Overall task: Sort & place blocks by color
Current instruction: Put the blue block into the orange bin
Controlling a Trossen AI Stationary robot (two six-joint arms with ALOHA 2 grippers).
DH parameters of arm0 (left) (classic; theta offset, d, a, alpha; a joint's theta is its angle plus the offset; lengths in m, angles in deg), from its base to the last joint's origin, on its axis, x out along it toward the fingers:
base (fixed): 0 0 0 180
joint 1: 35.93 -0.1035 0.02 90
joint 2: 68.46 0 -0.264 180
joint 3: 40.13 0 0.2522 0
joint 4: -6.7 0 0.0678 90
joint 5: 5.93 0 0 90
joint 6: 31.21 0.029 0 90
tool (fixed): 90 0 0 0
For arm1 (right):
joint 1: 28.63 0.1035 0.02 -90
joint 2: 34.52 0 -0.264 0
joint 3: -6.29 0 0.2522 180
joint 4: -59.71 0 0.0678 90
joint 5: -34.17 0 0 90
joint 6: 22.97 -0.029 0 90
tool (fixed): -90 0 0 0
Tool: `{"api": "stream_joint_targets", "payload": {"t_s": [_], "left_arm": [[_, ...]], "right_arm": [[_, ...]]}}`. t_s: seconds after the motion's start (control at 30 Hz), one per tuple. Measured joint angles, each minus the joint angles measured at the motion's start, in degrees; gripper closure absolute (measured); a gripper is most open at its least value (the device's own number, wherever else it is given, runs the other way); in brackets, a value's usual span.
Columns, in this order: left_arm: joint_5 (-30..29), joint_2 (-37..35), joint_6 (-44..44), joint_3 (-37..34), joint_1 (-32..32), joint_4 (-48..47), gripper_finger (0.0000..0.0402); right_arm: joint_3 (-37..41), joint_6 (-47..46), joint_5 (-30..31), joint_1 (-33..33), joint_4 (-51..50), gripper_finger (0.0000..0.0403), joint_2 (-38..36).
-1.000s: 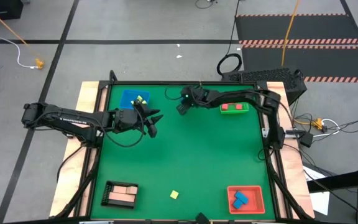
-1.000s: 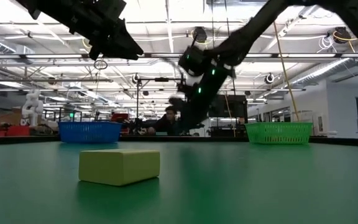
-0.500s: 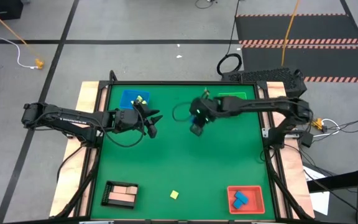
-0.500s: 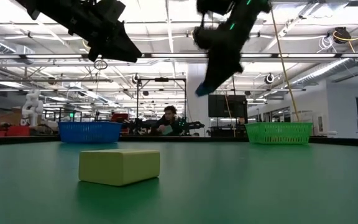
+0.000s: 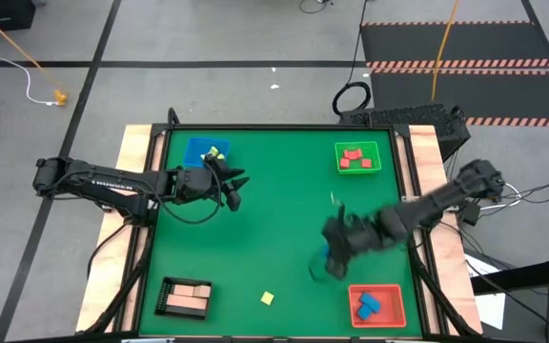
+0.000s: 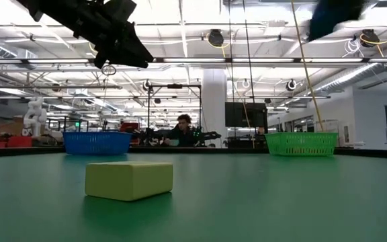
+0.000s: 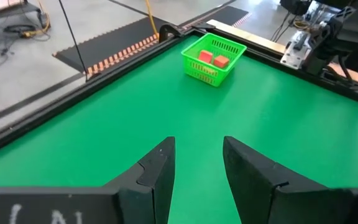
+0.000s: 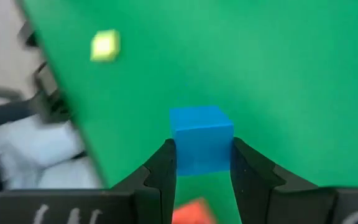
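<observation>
My right gripper [image 5: 330, 259] hangs above the table's near right part, just far-left of the red tray [image 5: 389, 291], and is shut on a blue block [image 8: 201, 137]. The red tray has blue blocks [image 5: 368, 305] in it. My left gripper [image 5: 236, 186] hovers open beside the blue tray [image 5: 194, 150], nothing between its fingers [image 7: 160, 168]. A yellow-green block [image 5: 268, 298] lies flat on the green table near the front edge. The green tray [image 5: 357, 171] holds red blocks [image 5: 355, 158]. The black tray [image 5: 165, 297] holds pale blocks [image 5: 189, 298]. My right gripper pinches the blue block by two opposite sides [image 8: 179, 146] between its two fingers. The fingers [image 8: 161, 168] come slanting down from above. The block is lifted clear of the table, and its front face sticks out past the fingertips.
A yellow-green block [image 5: 213, 152] lies in the blue tray. A raised dark rim [image 5: 284, 128] runs round the table. The middle of the green mat [image 5: 284, 229] is bare. In the low view a person [image 6: 182, 131] sits in the room beyond the table.
My right gripper has swept with the blue block from the far edge beside the green tray toward the near right, rising and tipping further downward, and now hangs by the red tray. The green tray's red blocks, covered by that arm half a second ago, show again.
</observation>
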Motion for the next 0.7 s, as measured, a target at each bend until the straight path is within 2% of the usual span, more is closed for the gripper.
{"api": "stream_joint_targets", "payload": {"t_s": [0.17, 0.33, 0.47, 0.53, 0.7], "left_arm": [[0.1, 0.0, -1.8, 0.0, 0.5, -0.3, 0.0266], [0.2, 0.0, -4.6, 0.0, 1.8, -0.3, 0.0266], [0.6, 0.0, -7.8, 0.0, 4.1, -0.2, 0.0266], [3.1, 0.0, -8.4, 0.0, 5.7, -0.2, 0.0266], [5.2, 0.9, -7.5, 0.0, 11.4, 0.3, 0.0266]], "right_arm": [[0.1, -16.9, 0.1, 11.5, 0.0, 0.0299, 0.7], [1.1, -34.6, 0.0, 19.9, 0.5, 0.0299, 0.6], [2.8, -46.4, -1.6, 24.2, 1.8, 0.0299, 0.6], [4.3, -51.3, -2.9, 25.8, 2.4, 0.0297, 0.6], [9.7, -59.5, -7.5, 28.4, 6.3, 0.0295, 0.6]]}}
